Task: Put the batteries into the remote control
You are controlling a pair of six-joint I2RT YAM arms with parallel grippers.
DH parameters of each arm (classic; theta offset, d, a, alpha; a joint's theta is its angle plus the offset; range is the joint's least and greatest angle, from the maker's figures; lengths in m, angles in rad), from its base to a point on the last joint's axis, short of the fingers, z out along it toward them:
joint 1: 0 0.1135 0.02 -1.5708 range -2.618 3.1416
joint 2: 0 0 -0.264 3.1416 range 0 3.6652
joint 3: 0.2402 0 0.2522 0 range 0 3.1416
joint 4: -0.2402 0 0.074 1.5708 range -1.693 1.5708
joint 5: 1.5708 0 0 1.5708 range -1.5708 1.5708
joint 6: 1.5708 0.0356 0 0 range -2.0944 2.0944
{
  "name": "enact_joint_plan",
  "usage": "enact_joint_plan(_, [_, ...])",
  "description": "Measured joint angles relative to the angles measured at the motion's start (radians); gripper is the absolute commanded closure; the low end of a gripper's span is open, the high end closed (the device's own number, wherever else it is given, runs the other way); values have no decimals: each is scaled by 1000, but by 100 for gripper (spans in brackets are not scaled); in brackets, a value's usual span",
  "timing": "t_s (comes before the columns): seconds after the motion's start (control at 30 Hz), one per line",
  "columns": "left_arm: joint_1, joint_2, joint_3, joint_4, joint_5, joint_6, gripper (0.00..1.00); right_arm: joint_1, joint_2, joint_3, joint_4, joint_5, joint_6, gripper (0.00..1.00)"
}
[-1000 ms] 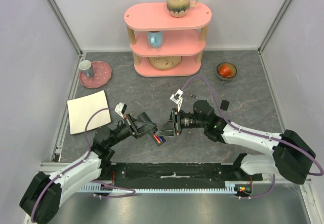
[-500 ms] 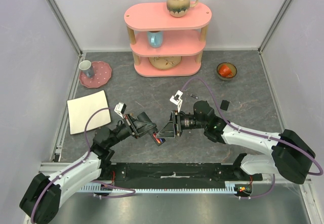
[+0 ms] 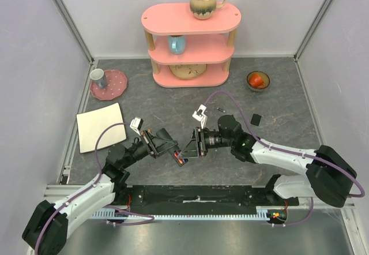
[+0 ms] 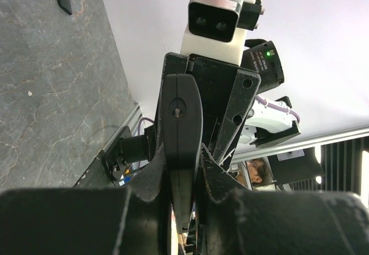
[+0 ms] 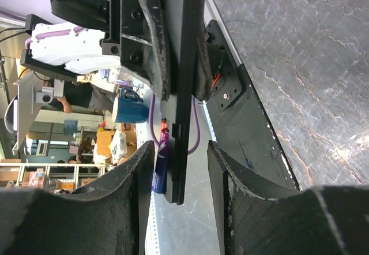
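My left gripper (image 3: 171, 149) is shut on the remote control (image 3: 180, 157), a slim black bar held in the air above the table. In the left wrist view the remote (image 4: 180, 122) stands edge-on between the pads, left gripper (image 4: 183, 162). My right gripper (image 3: 192, 145) is open, its fingers on either side of the remote's free end (image 5: 183, 111) without touching, right gripper (image 5: 180, 148). A purple battery (image 5: 161, 165) lies against the remote's open side. A red-orange spot (image 3: 181, 162) shows there from above. A blue battery (image 3: 220, 108) lies on the table.
A small black square piece (image 3: 256, 119) lies behind the right arm. A white board (image 3: 100, 127) lies at the left. A pink plate with a cup (image 3: 109, 84), a pink shelf (image 3: 190, 41) with mugs and a bowl (image 3: 258, 81) stand at the back.
The right gripper has drifted slightly toward the near edge. The right gripper's open fingers have come a little further over the remote's end.
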Motion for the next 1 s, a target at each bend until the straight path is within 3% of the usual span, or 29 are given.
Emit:
enact_joint_plan(0.57, [0,-34,0,-68,-16,38,98,-1,32,-3,13,-21,63,69])
enact_joint_plan(0.9, [0,-35,0,-69,-15,46,98,-6,46,-8,27,-33,81,93])
enact_joint_plan(0.93, [0,-34,0,-69,-15,46,98,-6,47,-8,27,-34,81,93])
enact_joint_plan(1.0, [0,-34,0,-69,-15,47,98,-6,47,-8,27,-34,81,82])
